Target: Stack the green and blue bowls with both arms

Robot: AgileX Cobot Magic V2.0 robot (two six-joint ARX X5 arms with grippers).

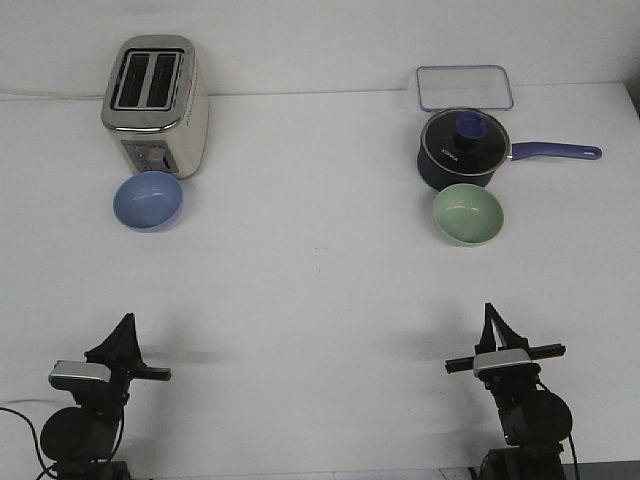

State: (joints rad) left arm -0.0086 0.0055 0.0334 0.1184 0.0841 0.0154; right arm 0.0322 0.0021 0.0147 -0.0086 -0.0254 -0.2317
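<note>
White surface carries both bowls well ahead of the fingers — blue bowl beyond the left fingers, green bowl beyond the right fingers. Both pairs look pressed together, holding nothing.

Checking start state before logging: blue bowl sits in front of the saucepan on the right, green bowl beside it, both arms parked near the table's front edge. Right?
Not quite. The blue bowl sits in front of the toaster on the left, not by the saucepan. The front view shows it. The green bowl is by the saucepan, and the left gripper and right gripper are parked near the front edge.
</note>
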